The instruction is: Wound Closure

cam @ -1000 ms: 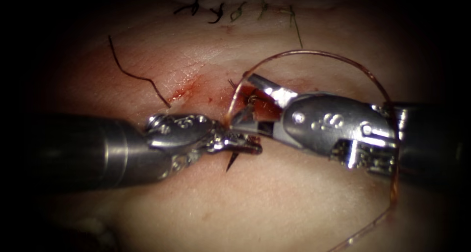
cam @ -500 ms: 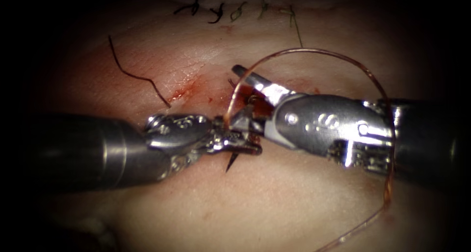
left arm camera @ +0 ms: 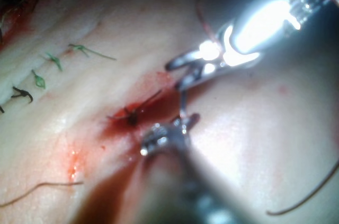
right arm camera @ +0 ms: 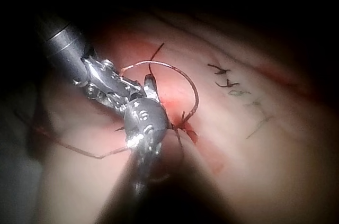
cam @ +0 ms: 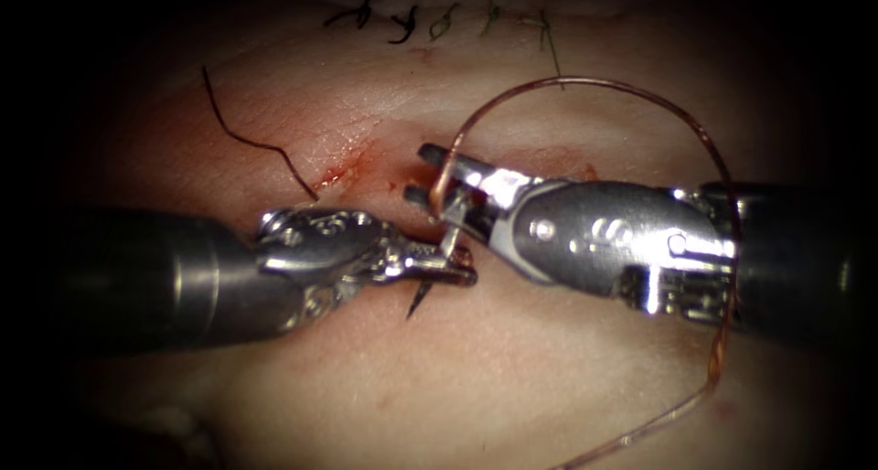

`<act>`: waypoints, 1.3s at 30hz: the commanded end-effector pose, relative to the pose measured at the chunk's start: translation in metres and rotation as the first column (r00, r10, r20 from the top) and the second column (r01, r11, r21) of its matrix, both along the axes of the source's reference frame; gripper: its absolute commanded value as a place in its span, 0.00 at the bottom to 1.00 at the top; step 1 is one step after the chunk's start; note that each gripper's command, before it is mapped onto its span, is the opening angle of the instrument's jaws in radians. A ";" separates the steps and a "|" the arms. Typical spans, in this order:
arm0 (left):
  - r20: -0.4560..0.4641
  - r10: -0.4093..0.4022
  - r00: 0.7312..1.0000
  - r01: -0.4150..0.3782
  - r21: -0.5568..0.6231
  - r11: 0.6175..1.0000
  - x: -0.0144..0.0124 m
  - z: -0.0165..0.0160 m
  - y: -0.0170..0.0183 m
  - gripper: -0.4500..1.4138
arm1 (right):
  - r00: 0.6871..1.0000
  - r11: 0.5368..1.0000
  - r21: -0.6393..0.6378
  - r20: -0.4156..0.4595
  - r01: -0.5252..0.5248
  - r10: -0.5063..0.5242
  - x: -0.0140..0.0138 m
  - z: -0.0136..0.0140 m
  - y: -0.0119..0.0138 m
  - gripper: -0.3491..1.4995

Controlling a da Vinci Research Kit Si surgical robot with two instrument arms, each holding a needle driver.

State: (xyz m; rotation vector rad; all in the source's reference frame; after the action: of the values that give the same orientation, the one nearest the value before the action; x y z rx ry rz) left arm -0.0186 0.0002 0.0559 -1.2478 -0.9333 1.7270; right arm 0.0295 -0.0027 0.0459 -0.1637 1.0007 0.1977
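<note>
While parted, right tool's fingers point(cam: 430, 173) around thread point(cam: 594, 90).

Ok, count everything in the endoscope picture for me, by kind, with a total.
Tools: 2; left tool shut on the needle near its point, right tool open, holding nothing.
Needle: 1, out of the tissue.
Copper thread: 1.
Loose dark thread end: 1.
Finished stitches: 5.
Total: 10.
</note>
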 end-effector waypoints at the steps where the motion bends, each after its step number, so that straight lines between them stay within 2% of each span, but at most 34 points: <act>1: -0.002 -0.001 1.000 0.001 -0.011 1.000 -0.0005 0.0005 -0.0001 0.33 | 1.000 1.000 -0.004 -0.006 0.012 -0.012 0.0002 0.0005 -0.0004 0.00; 3: 0.001 0.009 1.000 -0.008 -0.055 0.998 -0.0005 0.0004 0.0002 0.50 | 1.000 1.000 -0.013 -0.007 0.022 -0.022 -0.0003 0.0004 -0.0004 0.00; 5: 0.005 0.021 1.000 -0.020 -0.098 0.995 -0.0005 0.0003 0.0004 0.75 | 0.999 0.998 -0.034 -0.006 0.046 -0.047 -0.0011 0.0003 -0.0003 0.00; 8: 0.010 0.032 0.999 -0.031 -0.135 0.990 -0.0004 0.0002 0.0007 0.86 | 0.998 0.996 -0.056 -0.006 0.070 -0.070 -0.0025 0.0002 0.0001 0.00; 10: 0.011 0.034 0.999 -0.032 -0.139 0.990 -0.0003 0.0001 0.0009 0.89 | 0.996 0.994 -0.075 -0.002 0.086 -0.086 -0.0035 0.0003 0.0005 0.00; 13: 0.015 0.046 0.999 -0.043 -0.172 0.984 0.0000 0.0000 0.0009 0.89 | 0.995 0.989 -0.104 0.019 0.102 -0.101 -0.0052 0.0007 0.0013 0.00; 16: 0.009 0.062 0.998 -0.058 -0.254 0.965 0.0001 0.0002 0.0007 0.88 | 0.992 0.983 -0.137 0.038 0.121 -0.117 -0.0065 0.0012 0.0021 0.00; 18: -0.015 0.068 0.998 -0.069 -0.350 0.934 -0.0002 0.0009 0.0003 0.82 | 0.987 0.975 -0.162 0.071 0.152 -0.142 -0.0070 0.0018 0.0033 0.00; 21: -0.036 0.073 0.997 -0.082 -0.418 0.905 -0.0009 0.0021 -0.0006 0.70 | 0.984 0.969 -0.185 0.091 0.166 -0.151 -0.0070 0.0024 0.0044 0.00; 25: -0.055 0.062 0.997 -0.080 -0.442 0.893 -0.0021 0.0044 -0.0020 0.62 | 0.981 0.960 -0.218 0.122 0.178 -0.154 -0.0067 0.0035 0.0059 0.00; 32: -0.063 0.070 0.996 -0.091 -0.464 0.881 -0.0038 0.0081 -0.0030 0.51 | 0.986 0.957 -0.254 0.121 0.140 -0.112 -0.0064 0.0050 0.0080 0.00; 39: -0.062 0.085 0.994 -0.104 -0.479 0.872 -0.0053 0.0115 -0.0032 0.46 | 0.988 0.943 -0.307 0.120 0.132 -0.100 -0.0039 0.0068 0.0090 0.00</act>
State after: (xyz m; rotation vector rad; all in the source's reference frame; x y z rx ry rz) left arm -0.0234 -0.0026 0.0670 -1.4929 -0.5548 2.1415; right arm 0.0249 0.0064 0.0522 -0.4022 0.9280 -0.0759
